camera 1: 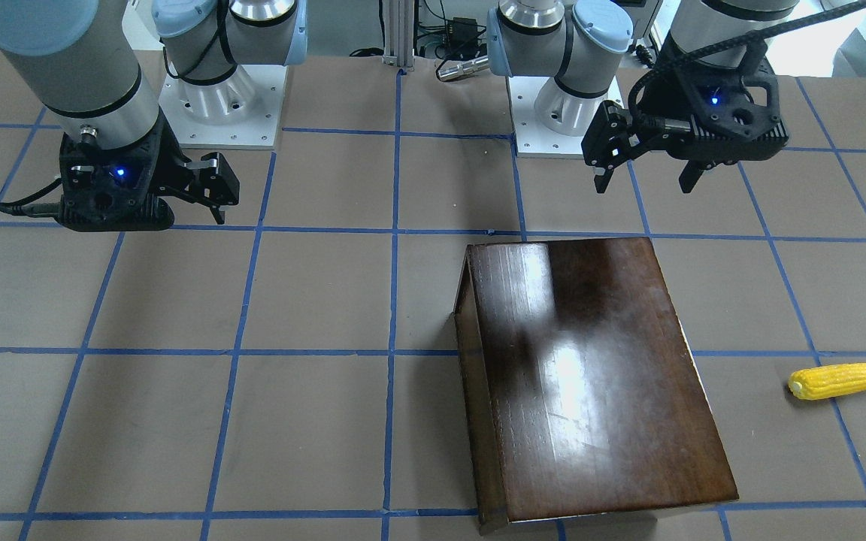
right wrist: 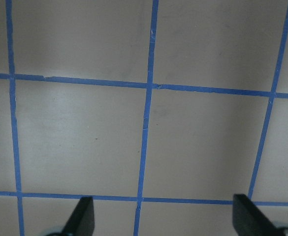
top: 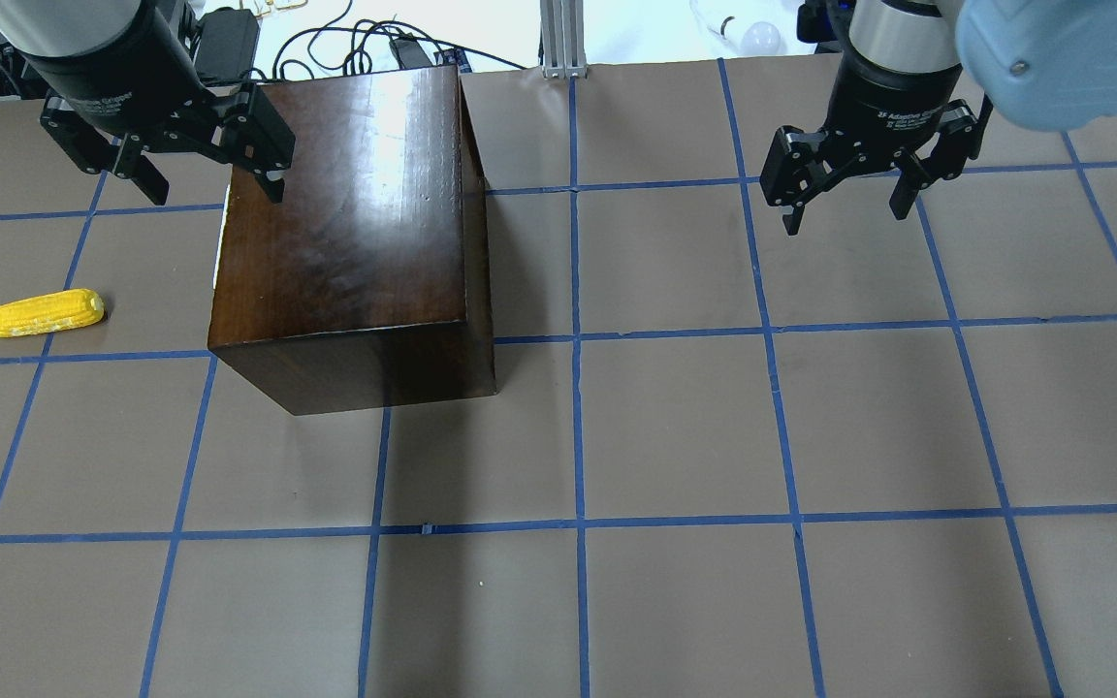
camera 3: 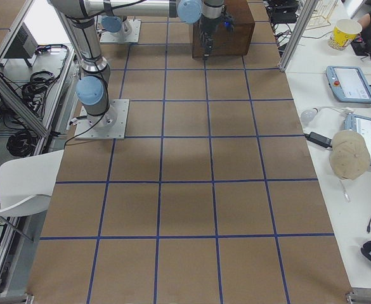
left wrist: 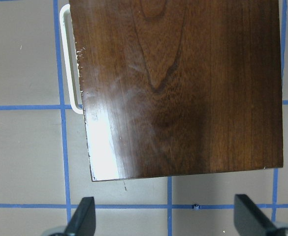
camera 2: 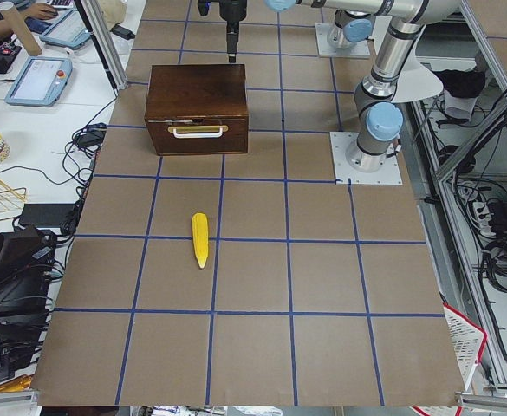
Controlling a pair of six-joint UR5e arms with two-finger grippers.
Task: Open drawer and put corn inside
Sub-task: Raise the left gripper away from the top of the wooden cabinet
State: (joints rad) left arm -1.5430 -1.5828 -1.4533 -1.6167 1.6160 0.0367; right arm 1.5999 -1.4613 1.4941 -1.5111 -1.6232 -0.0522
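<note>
The glossy dark-brown cabinet (top: 345, 223) stands on the table's left half; it also shows in the front view (camera 1: 591, 376). Its drawer (camera 2: 198, 132) is shut, with a white handle (left wrist: 67, 59) on the front that faces the robot's left. The yellow corn (top: 35, 313) lies on the table to the left of the cabinet, apart from it, and shows in the front view (camera 1: 841, 381) and the left side view (camera 2: 200, 239). My left gripper (top: 209, 186) is open and empty, hovering by the cabinet's near edge. My right gripper (top: 846, 215) is open and empty above bare table at the far right.
The brown table (top: 675, 427) carries a blue tape grid. The two arm bases (camera 1: 222, 98) stand at the robot's edge. Beyond the table's far edge are cables, tablets (camera 3: 350, 82) and a paper cup (camera 3: 345, 31) on white desks.
</note>
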